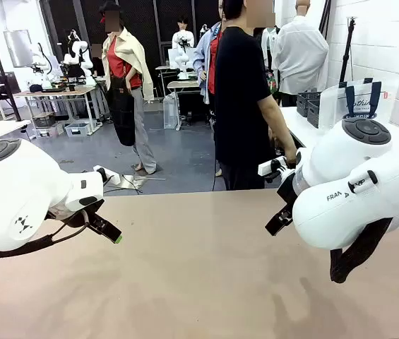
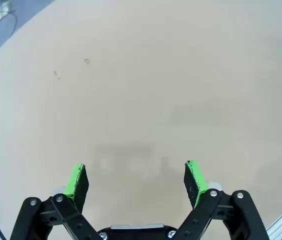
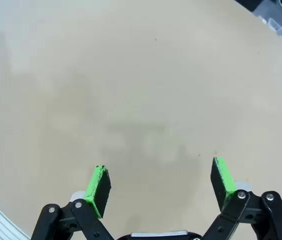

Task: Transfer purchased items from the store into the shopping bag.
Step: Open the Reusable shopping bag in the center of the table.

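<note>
Shopping bag [image 1: 360,104] upright at 2 o'clock, behind right arm [image 1: 354,183], off the work table [image 1: 199,282]. Left gripper [image 2: 137,172] and right gripper [image 3: 160,172] spread wide, empty, above bare top. Step judged: waiting to start; next calls for bag brought within reach

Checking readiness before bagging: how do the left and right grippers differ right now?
In the front view the left gripper points toward picture right, a green pad showing; the right gripper points toward picture left, looking all black. Both are open, empty, above the table.
</note>
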Controlling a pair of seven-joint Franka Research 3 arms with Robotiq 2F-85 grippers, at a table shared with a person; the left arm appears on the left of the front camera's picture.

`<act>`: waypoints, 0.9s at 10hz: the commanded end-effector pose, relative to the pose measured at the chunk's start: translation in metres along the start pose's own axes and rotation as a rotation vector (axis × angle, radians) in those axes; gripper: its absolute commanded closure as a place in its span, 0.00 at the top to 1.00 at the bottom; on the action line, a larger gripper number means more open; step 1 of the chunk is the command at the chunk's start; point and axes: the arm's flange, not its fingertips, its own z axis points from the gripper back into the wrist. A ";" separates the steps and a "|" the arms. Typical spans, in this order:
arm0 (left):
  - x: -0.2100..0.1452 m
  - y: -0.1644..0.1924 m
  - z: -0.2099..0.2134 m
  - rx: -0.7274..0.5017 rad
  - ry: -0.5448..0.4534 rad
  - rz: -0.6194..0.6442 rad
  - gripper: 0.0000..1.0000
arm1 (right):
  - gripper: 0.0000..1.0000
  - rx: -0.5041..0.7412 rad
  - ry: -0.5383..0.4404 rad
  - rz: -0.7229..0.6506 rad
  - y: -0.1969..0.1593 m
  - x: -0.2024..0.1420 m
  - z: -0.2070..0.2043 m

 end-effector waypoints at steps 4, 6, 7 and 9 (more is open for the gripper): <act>0.000 0.000 0.000 0.000 0.000 0.000 1.00 | 1.00 0.000 0.000 0.000 0.000 0.000 0.000; 0.000 0.000 0.000 0.000 0.000 0.000 1.00 | 1.00 0.000 0.000 0.000 0.000 0.000 0.000; 0.000 0.000 0.000 0.000 0.000 0.000 1.00 | 1.00 0.000 0.000 0.000 0.000 0.000 0.000; 0.000 0.000 0.000 0.000 0.000 0.000 1.00 | 1.00 0.000 0.000 0.000 0.000 0.000 0.000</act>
